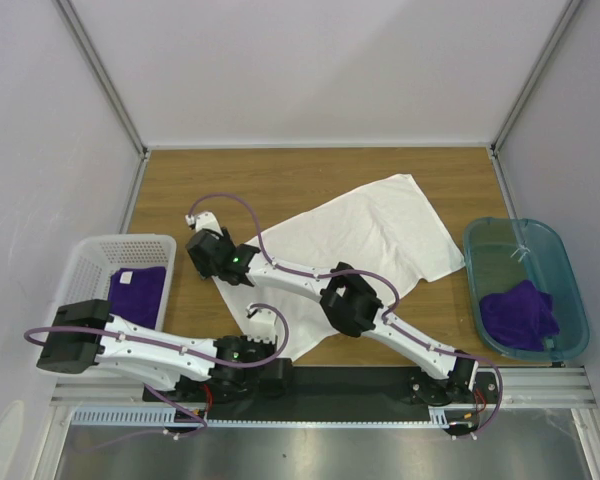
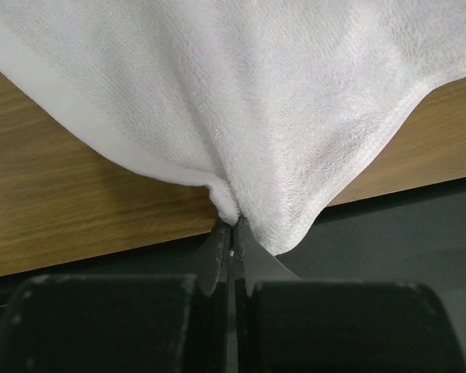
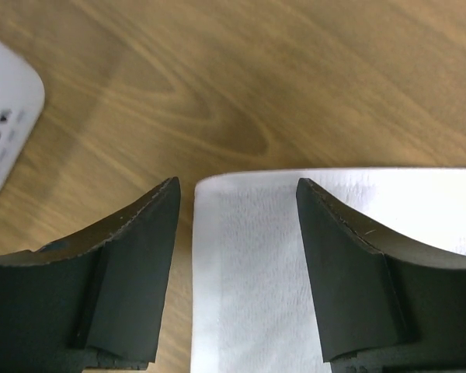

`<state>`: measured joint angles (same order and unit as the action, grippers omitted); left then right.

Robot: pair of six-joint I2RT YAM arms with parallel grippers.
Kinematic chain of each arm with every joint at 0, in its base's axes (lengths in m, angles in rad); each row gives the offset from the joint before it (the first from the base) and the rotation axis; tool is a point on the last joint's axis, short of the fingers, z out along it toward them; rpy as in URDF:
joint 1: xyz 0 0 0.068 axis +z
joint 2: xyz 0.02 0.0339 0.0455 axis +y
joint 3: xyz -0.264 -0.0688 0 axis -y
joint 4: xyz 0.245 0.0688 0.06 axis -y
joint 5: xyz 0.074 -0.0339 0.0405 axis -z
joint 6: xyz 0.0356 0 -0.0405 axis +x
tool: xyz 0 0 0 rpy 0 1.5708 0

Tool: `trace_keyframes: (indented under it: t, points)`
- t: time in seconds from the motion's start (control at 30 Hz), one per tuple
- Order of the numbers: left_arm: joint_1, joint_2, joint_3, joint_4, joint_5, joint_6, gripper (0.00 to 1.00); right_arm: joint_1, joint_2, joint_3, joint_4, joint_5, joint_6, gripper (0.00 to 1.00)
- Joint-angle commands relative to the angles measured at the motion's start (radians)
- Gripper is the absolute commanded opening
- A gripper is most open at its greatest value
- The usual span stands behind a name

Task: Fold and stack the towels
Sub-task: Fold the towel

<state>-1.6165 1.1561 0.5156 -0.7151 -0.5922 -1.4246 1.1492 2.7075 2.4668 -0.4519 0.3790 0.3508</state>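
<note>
One small deep-purple cloth towel (image 1: 140,290) lies in the white perforated plastic basket (image 1: 85,262). The right gripper (image 3: 239,186) stands open astride the left corner of the large white cloth towel (image 1: 370,235), which is spread unfolded on the wooden table (image 1: 280,175). The left gripper (image 2: 231,227) pinches its near corner. Another purple towel (image 1: 520,315) sits crumpled in the teal plastic bin (image 1: 572,285). Folding looks barely begun, with nothing stacked.

The white towel (image 2: 295,109) is soft terry cloth, matt, with a fine looped pile and a smoother hemmed edge. The desk (image 1: 280,175) is wood-look board, smooth with a faint sheen. The basket (image 1: 90,262) is white perforated plastic; the bin (image 1: 577,300) is translucent teal plastic, glossy. The purple towels (image 1: 138,295) are fluffy matt cloth. The fingers (image 3: 132,264) of the right hand (image 3: 238,186) are matt black, scuffed at the edges
</note>
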Motion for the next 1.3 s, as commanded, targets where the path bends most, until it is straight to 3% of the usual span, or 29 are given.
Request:
trace_keyframes:
  t: [0.0, 0.13, 0.53, 0.73, 0.83, 1.1, 1.27]
  points:
    - [-0.011, -0.036, -0.026, -0.001, 0.000, -0.025, 0.00, 0.015, 0.014, 0.061, 0.081, 0.052, 0.014, 0.67]
    - [-0.011, -0.085, -0.058, 0.011, -0.014, -0.016, 0.00, 0.017, 0.023, 0.060, 0.107, 0.064, -0.006, 0.68]
    - [-0.011, -0.107, -0.085, 0.045, -0.006, 0.004, 0.00, 0.021, 0.023, -0.006, 0.056, 0.055, -0.049, 0.56]
    - [-0.011, -0.099, -0.086, 0.051, -0.003, 0.004, 0.00, 0.027, 0.018, -0.043, 0.047, 0.058, -0.085, 0.57]
    - [-0.011, -0.095, -0.086, 0.052, -0.001, -0.002, 0.00, 0.029, 0.020, -0.048, 0.045, 0.060, -0.088, 0.51]
    - [-0.010, -0.078, -0.068, 0.020, -0.004, -0.043, 0.00, 0.026, -0.002, -0.037, 0.044, 0.018, -0.087, 0.15]
    - [-0.010, -0.145, -0.031, -0.220, -0.033, -0.268, 0.00, 0.001, -0.058, 0.029, 0.059, -0.090, -0.064, 0.00]
